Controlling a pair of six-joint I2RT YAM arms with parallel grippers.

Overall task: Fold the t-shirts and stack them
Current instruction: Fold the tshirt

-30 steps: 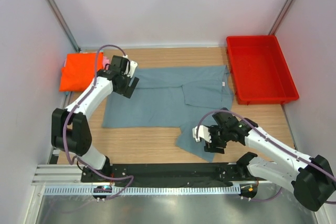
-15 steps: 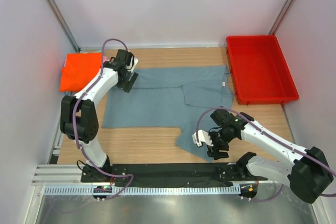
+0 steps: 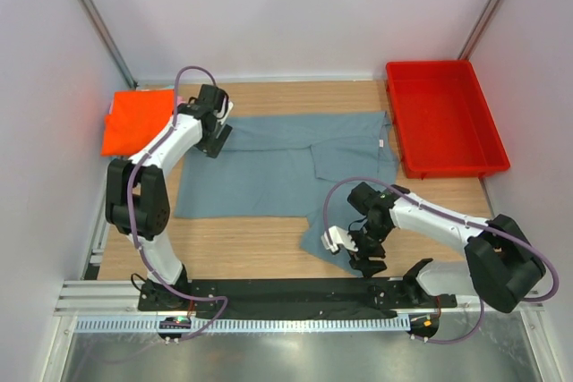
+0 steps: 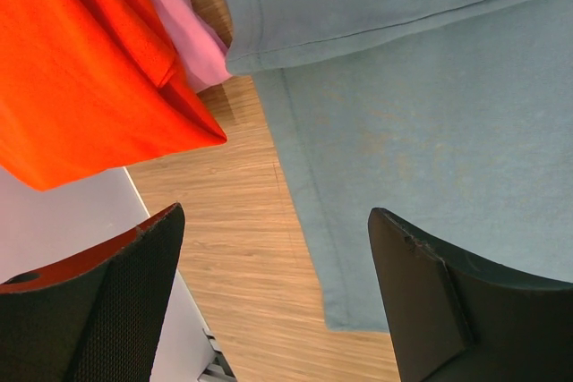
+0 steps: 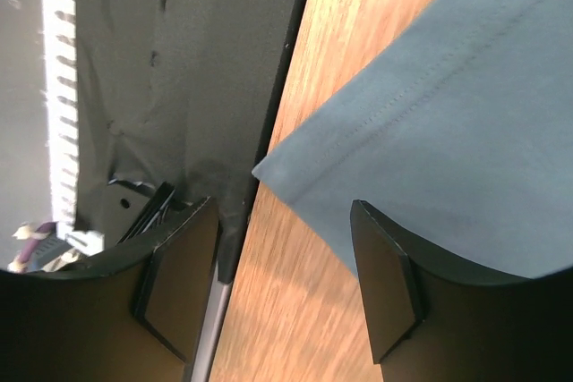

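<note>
Cloth corner nearest the arms comes first: the right jaws hang released and empty over the near corner of the grey-blue t-shirt, right at the table edge. The shirt lies spread flat mid-table. It looks light and limp and is likely to sag, so I judge it wants pinching at hemmed corners or seams, both arms together. Farther back, the left jaws stand released, holding nothing, above its far-left edge. Just beyond lies the orange t-shirt, the pink t-shirt peeking out beside it; the red bin sits far right.
</note>
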